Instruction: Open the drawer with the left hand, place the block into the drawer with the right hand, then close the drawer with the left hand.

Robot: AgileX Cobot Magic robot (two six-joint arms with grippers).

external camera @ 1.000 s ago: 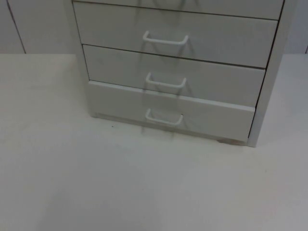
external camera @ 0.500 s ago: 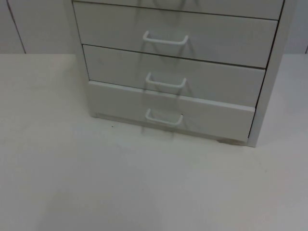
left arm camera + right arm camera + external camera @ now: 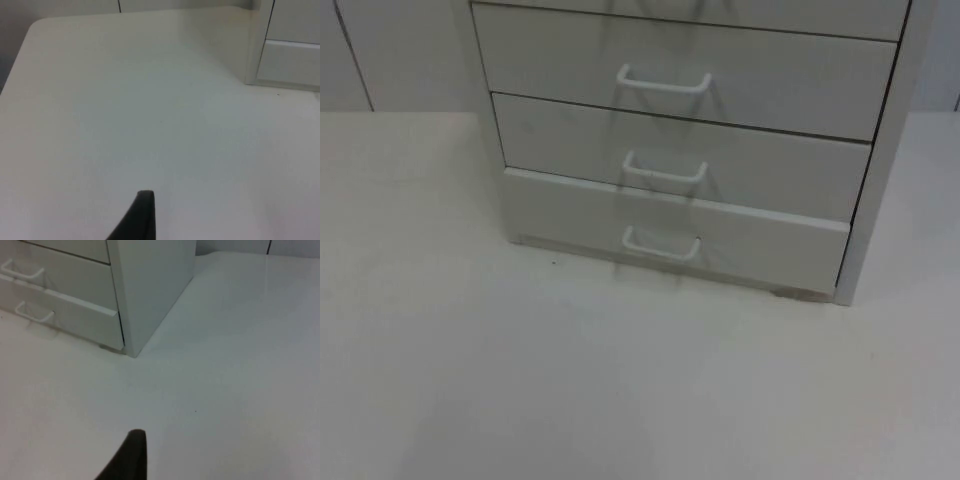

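A white drawer cabinet stands at the back of the table, with several drawers stacked in it. Its bottom drawer sits a little forward of the one above and carries a white wire handle. My left gripper hangs over bare table well to the left of the cabinet's corner. My right gripper hangs over the table in front of the cabinet's right side, from where the bottom handle shows. Both arms wait.
The white table top spreads wide in front of the cabinet. Its rounded far-left corner meets the grey partition wall. More table lies to the right of the cabinet.
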